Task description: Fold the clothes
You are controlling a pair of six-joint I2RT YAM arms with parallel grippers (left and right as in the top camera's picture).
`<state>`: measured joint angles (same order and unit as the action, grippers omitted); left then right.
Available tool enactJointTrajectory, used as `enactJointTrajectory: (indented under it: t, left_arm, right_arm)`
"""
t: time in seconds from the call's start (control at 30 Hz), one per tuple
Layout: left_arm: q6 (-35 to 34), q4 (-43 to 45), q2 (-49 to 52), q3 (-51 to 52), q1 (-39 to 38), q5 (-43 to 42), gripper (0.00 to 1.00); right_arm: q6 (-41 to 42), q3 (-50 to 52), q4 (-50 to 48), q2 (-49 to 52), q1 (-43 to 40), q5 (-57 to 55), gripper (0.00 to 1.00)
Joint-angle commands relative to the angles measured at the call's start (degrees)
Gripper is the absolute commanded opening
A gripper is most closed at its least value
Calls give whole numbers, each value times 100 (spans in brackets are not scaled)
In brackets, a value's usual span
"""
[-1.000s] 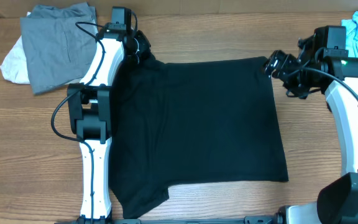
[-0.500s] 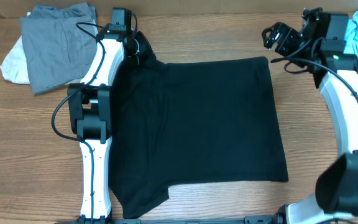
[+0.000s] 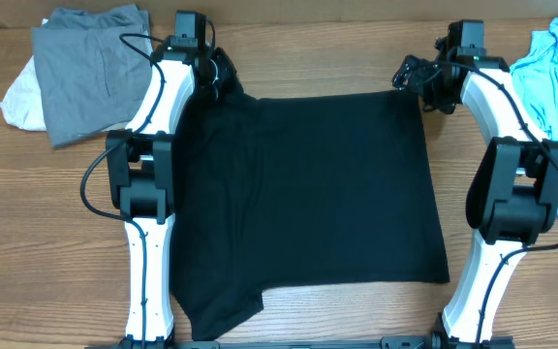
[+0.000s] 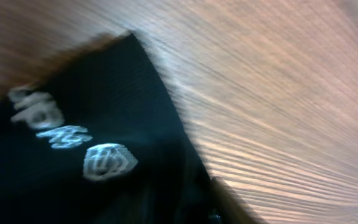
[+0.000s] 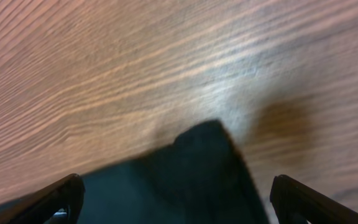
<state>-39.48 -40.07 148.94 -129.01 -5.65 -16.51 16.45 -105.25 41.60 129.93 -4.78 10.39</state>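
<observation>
Closest to me, the black shirt (image 3: 308, 194) lies spread flat over the middle of the wooden table (image 3: 46, 242). Its near edge is uneven and drops lower toward 7 o'clock. The 2 white arms flank it. The left arm (image 3: 148, 194) runs up the 9 o'clock side with part of it lying over the shirt's edge, and the right arm (image 3: 511, 194) stands just off the cloth at 3 o'clock.

Further back, the left claw (image 3: 216, 79) sits at 11 o'clock on the shirt's far left corner. Its wrist camera gives only a blurred stretch of black fabric with white label marks (image 4: 73, 137) on it and bare wood beyond. This claw is partly open, but I cannot tell whether it has any cloth.

At 1 o'clock the right claw (image 3: 413, 76) hangs over the shirt's far right corner. Its 2 fingers (image 5: 64, 196) are spread wide apart. The pointed corner lies on the wood between them and neither finger touches it, so this claw has hold of nothing.

Farthest off, a grey garment (image 3: 90, 68) lies folded flat at 10 o'clock, with a white cloth (image 3: 17, 97) sticking out from under its left side. A light blue garment (image 3: 555, 87) lies at the table's edge at 2 o'clock, near the right arm.
</observation>
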Motion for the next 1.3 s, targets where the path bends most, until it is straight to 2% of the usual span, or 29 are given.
enactJointTrajectory:
  t: [0.0, 0.07, 0.1, 0.47, 0.63, 0.9, 1.0, 1.03, 1.1, 1.17, 1.27]
  left_arm:
    - [350, 66, 170, 28, -7, -105, 68]
    - [415, 238, 170, 28, -7, -334, 68]
    - [411, 319, 170, 28, -9, -435, 63]
    - [267, 195, 170, 28, -94, -63, 46]
    - [332, 175, 170, 28, -103, 48, 25]
    - [334, 179, 170, 28, -109, 83, 20]
    - [332, 197, 170, 28, -111, 140, 16]
    - [332, 201, 170, 28, -114, 153, 14]
    - [332, 232, 170, 28, -114, 153, 8]
    - [332, 247, 170, 28, -114, 153, 4]
    - [332, 271, 170, 28, -114, 153, 4]
  right_arm:
    - [-173, -378, 79, 208, 37, -393, 100]
    - [-175, -378, 59, 286, 68, -398, 100]
    - [-197, -378, 46, 334, 118, -446, 100]
    - [-299, -380, 31, 662, 807, -1950, 99]
    - [-251, -389, 13, 662, 739, -2002, 94]
    - [-299, -389, -79, 664, 599, -2002, 92]
    - [-295, -389, -101, 664, 599, -2002, 84]
    - [-291, -389, -101, 664, 599, -2002, 78]
    - [-245, -389, -96, 664, 599, -2004, 44]
    - [-81, -389, -81, 664, 599, -2046, 40]
    - [44, -389, -76, 664, 599, -2046, 20]
